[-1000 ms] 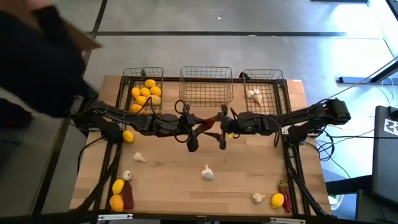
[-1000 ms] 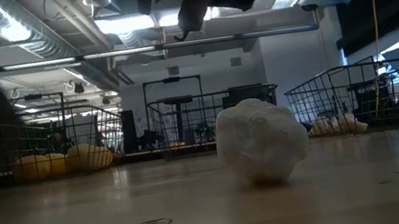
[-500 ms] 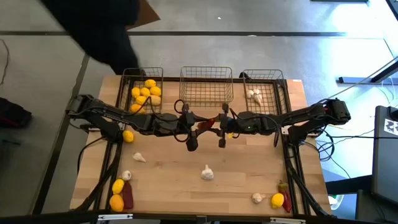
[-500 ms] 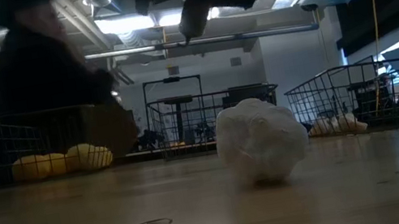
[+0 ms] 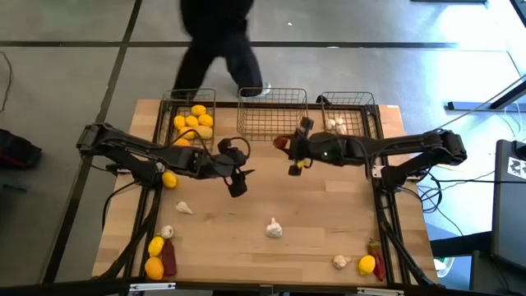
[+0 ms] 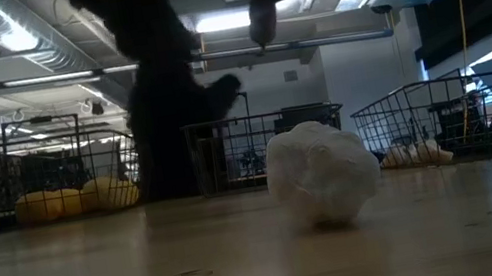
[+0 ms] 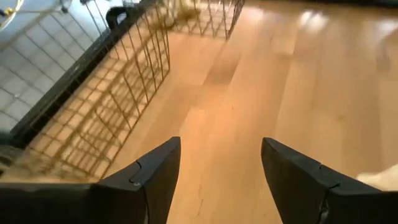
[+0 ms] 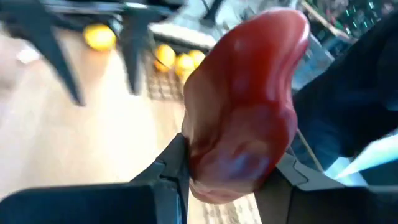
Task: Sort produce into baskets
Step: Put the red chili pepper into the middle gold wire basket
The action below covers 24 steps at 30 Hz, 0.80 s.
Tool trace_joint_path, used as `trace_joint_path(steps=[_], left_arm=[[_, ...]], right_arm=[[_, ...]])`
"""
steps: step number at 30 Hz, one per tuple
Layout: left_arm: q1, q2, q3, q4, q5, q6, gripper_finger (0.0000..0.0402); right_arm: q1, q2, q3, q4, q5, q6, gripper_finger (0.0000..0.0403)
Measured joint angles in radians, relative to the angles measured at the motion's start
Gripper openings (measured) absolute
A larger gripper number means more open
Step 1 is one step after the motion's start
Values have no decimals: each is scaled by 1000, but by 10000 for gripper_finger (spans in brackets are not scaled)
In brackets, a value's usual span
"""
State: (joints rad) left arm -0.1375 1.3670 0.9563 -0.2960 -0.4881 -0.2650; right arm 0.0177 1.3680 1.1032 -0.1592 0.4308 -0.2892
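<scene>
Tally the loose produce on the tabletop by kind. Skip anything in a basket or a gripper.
Lemons: 4
Garlic bulbs: 4
Chili peppers: 2
Total: 10
Not counted: the held chili, clamped in the right gripper by the middle basket.

overhead down, table-level across, 2 wrist close-ups

Two dark, slender jointed arms, black cables looping beside their links. Left gripper (image 7: 219, 180): matte black fingers, broad and tapering, a thin seam across each. Right gripper (image 8: 219, 171): black angular fingers. Dark-clothed person (image 5: 215, 45) at twelve o'clock.
</scene>
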Motion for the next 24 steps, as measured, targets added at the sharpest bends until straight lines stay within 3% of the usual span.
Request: trace_joint_path(steps=[6, 11, 24], left_arm=[[0, 2, -135, 147, -8, -3, 218], [1, 1, -238, 347, -14, 37, 219], [3, 1, -285, 413, -34, 40, 219]], right_arm=[[-117, 4, 102, -168, 3, -6, 119], [-243, 6, 120, -188, -86, -15, 119], [-501, 129, 156, -161, -306, -13, 119]])
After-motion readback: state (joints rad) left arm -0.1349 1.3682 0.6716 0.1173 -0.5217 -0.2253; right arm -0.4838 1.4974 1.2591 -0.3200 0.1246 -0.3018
